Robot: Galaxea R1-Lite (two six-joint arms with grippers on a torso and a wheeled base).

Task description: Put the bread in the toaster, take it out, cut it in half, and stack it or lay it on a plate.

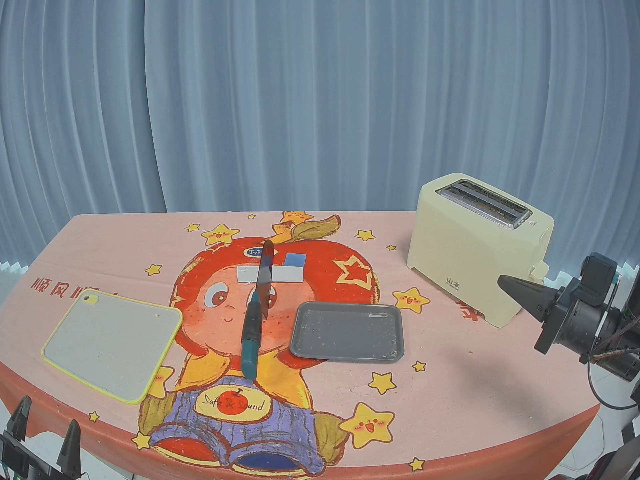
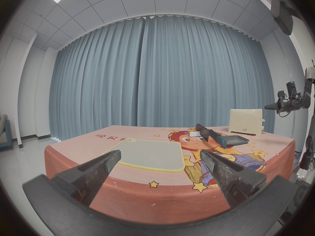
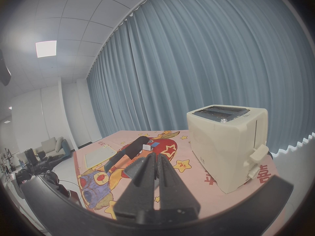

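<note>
Surface: a table (image 1: 467, 395) with rounded corners, covered by a pink cloth printed with a cartoon child and stars.
Room: a blue pleated curtain (image 1: 320, 88) hangs just behind the far edge; the ceiling has white panels and a lamp.
Toaster: the cream toaster (image 1: 477, 255) stands upright near the far right corner, with its slots up. Its long axis runs slanted, from the far edge toward the right edge, and its lever end faces the right edge.
Knife: the knife (image 1: 255, 315) lies at the middle. Its long axis runs from near edge to far edge, with the teal handle toward the near edge and the blade laid over a white and blue block (image 1: 283, 273).
Tray: the grey tray (image 1: 347, 331) lies flat just right of the knife, long side along the near edge.
Cutting board: the grey cutting board (image 1: 110, 345) with a yellow rim lies by the left near corner, a little turned.
Open room: a broad gap of cloth separates tray and toaster.
Right claw: the right claw (image 1: 507, 281) hovers off the right edge, just beside the toaster's lever end, clenched on nothing.
Left claw: the left claw (image 1: 43, 431) hangs below the near edge at the left corner, released.
</note>
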